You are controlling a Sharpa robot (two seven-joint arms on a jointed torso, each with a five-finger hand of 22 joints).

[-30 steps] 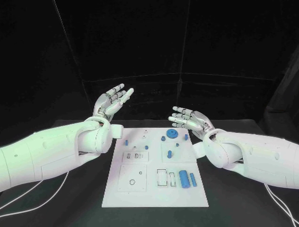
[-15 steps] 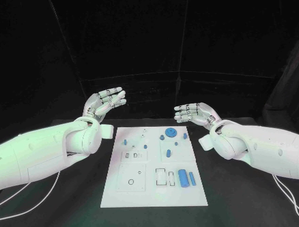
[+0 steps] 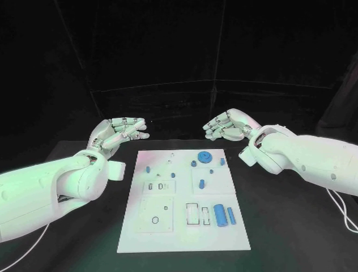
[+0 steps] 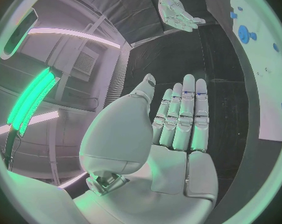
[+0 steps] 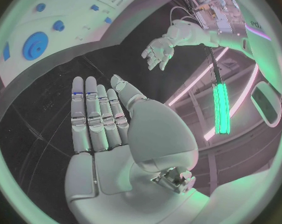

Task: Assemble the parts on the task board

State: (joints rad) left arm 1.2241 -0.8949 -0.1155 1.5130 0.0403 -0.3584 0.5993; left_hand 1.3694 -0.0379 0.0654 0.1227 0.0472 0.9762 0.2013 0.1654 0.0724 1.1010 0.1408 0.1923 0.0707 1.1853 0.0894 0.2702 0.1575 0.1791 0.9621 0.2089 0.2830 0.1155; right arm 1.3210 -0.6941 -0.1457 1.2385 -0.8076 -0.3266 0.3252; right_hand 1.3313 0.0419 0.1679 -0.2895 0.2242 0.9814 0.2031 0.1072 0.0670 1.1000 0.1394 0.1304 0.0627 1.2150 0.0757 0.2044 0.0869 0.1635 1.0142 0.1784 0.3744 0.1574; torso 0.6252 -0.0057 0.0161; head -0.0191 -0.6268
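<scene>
Head view: the white task board lies flat in the middle of the black table, its long side running away from the robot. Small blue parts sit on it: a round disc near the far edge, a thick cylinder with a thinner peg just beside it toward the near right, and a few small pieces between. The left hand hovers beyond the board's far left corner, the right hand beyond its far right corner; both are above the table, clear of the board, and hold nothing

Left wrist view: the left hand shows its palm, fingers straight and lying side by side, thumb set apart, empty. The board's edge curves along the side, with the blue disc on it

Right wrist view: the right hand is likewise flat and empty, fingers extended. The board and its disc lie past the fingertips, untouched
</scene>
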